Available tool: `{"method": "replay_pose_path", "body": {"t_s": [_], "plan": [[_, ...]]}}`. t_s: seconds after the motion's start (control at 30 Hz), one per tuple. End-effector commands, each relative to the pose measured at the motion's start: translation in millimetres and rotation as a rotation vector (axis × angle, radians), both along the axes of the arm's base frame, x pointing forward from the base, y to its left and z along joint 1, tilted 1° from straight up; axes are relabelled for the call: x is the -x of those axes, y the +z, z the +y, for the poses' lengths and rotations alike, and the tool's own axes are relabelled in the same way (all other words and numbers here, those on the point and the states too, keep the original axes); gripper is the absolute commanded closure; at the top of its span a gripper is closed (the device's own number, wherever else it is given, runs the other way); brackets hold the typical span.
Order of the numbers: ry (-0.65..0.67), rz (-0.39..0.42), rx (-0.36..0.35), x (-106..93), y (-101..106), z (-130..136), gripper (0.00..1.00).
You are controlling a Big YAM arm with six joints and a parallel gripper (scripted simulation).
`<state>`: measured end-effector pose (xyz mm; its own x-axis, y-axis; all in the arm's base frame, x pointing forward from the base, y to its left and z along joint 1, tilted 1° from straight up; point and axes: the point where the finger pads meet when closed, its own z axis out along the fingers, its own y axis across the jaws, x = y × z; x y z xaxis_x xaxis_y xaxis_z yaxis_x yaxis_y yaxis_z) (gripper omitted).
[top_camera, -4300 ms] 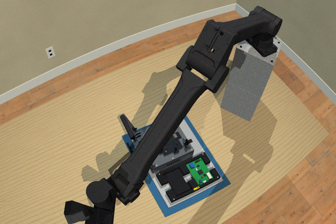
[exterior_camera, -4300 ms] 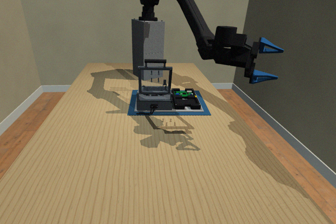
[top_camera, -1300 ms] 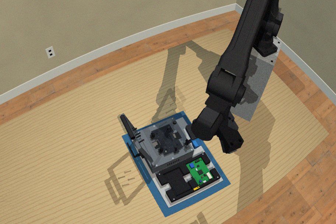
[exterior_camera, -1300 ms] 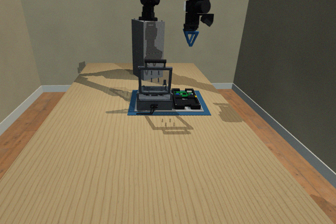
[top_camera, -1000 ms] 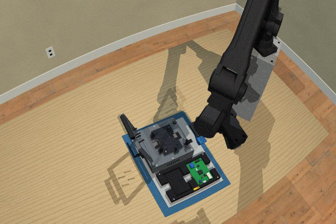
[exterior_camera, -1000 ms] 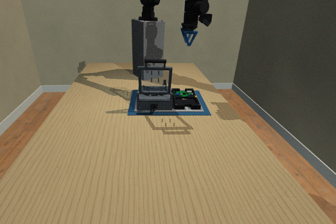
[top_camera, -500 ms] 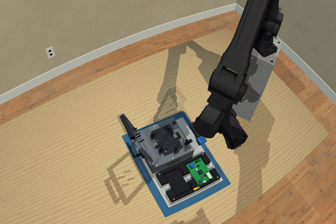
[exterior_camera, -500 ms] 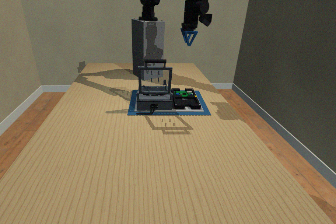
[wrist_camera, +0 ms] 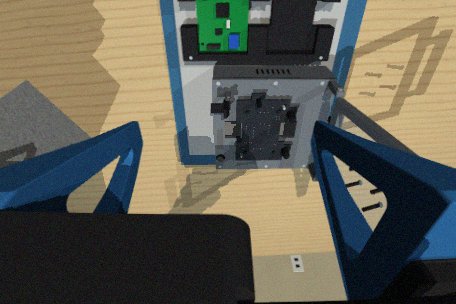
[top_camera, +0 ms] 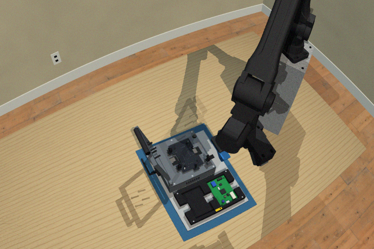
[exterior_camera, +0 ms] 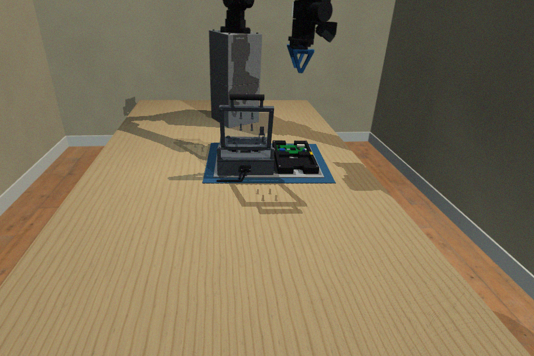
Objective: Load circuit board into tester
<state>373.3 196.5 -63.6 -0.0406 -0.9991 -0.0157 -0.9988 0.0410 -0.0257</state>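
The green circuit board lies face up in one pocket of the black tray, its white connector at the end away from the tester. The tester's nest holds no board; its lone post is at the end away from the tray. The lid stands open, handle up. The latch hook stands opposite the hinge. My gripper is open and empty, high above the tester side; the arm mostly hides it in the top view.
Tester and tray stand side by side on a white plate over a blue mat. The tray's other pocket is empty. A cable lies behind the tester's hinge side. The grey arm pedestal stands beyond the hook side.
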Motion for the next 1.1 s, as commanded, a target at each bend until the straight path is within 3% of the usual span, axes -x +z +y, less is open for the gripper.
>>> {"method": "replay_pose_path", "body": {"t_s": [0.0,0.4,1.07], "plan": [[0.011,-0.008,-0.005,-12.0,3.2,8.5,0.08],[0.007,-0.009,-0.006,-13.9,4.2,9.4,0.08],[0.004,0.02,0.009,4.7,-3.7,4.4,0.08]]}}
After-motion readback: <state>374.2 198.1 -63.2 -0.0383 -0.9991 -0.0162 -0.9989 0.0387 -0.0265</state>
